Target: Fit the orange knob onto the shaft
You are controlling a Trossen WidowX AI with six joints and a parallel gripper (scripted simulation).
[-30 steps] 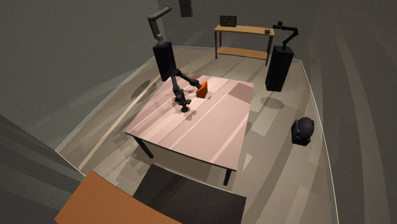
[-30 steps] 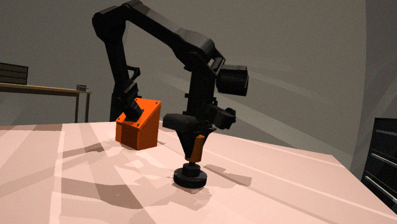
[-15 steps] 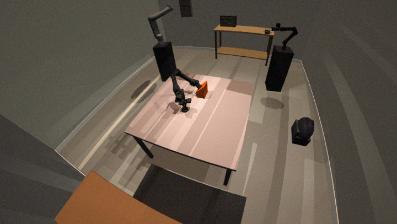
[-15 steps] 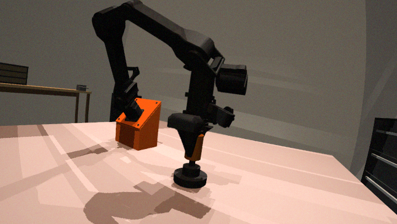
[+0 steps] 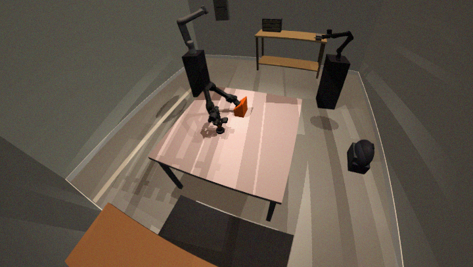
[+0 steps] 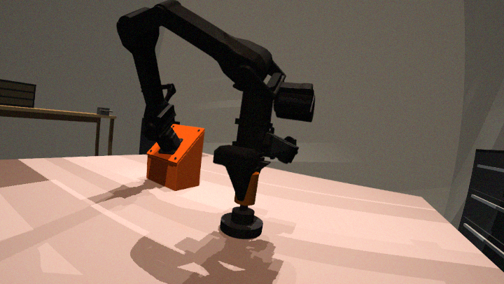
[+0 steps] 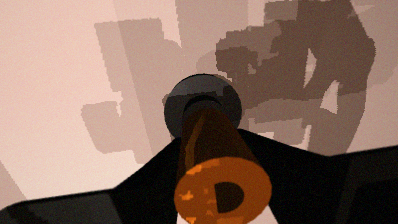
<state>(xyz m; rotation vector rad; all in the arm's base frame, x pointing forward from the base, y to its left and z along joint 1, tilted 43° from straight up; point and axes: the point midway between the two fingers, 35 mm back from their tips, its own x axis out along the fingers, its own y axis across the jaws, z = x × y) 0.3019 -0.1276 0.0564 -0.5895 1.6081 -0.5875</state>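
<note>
One relation decides our coming move: the orange knob (image 6: 250, 193) (image 7: 212, 145) is directly over the round pedestal (image 6: 241, 225) (image 7: 175, 112) (image 5: 220, 131), and the dark shaft (image 6: 243, 207) shows in the small gap between them. Our gripper (image 6: 246, 187) (image 7: 208, 138) pinches the knob between its two fingers. The knob's long axis is near to vertical, with perhaps a slight lean in the exterior view. In the wrist view, the D-shaped opening in its top end has the flat side toward the left of the picture. Whether the shaft's flat side agrees, we cannot tell; if the knob does not go down, we should turn it slowly about this axis under light pressure. The pedestal is well inside the edges of the bench (image 5: 238, 159) (image 6: 353, 225), and the orange wedge block (image 5: 241, 107) (image 6: 188, 158) is apart from it, so turning room seems sufficient.
</note>
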